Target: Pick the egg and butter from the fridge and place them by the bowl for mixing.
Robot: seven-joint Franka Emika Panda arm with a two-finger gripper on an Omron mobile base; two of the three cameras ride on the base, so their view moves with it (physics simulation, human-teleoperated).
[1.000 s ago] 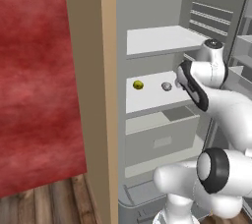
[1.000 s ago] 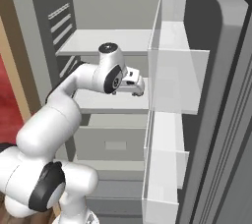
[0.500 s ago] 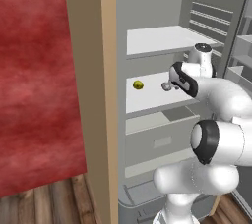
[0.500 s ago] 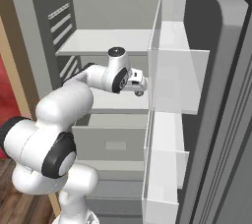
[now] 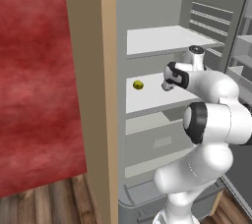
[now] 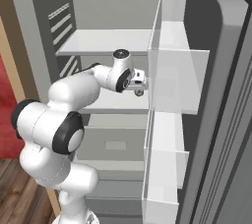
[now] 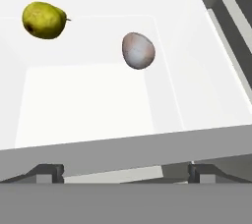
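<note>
No brand, label or lettering can be read on anything here. The tall grey fridge (image 5: 147,2) with white inner shelves stands open inside a tan wooden surround (image 5: 93,95), its door (image 6: 216,95) swung out with clear racks along its inner face. The white arm with dark joints (image 6: 78,88) rises from below, bends at a dark elbow and reaches level into the middle compartment, the wrist turned so the end effector (image 6: 139,87) points in over the white middle shelf (image 5: 147,98). In the hand view its two dark fingertips (image 7: 47,173) stand wide apart at the bottom edge, with nothing between them. On that shelf lies the small pale greyish-tan egg (image 7: 138,50), rounded and lightly mottled, sitting ahead of the end effector and apart from it. Beside the egg, well clear of it, rests a small yellow-green round fruit (image 7: 44,20) with a dark stem end; in the left base view it (image 5: 138,85) sits near the shelf's left part, with the end effector (image 5: 167,84) a little to its right. Below the shelf are grey drawers (image 5: 157,139), and a red wall (image 5: 34,70) and wooden floor (image 5: 49,201) lie left of the surround.
</note>
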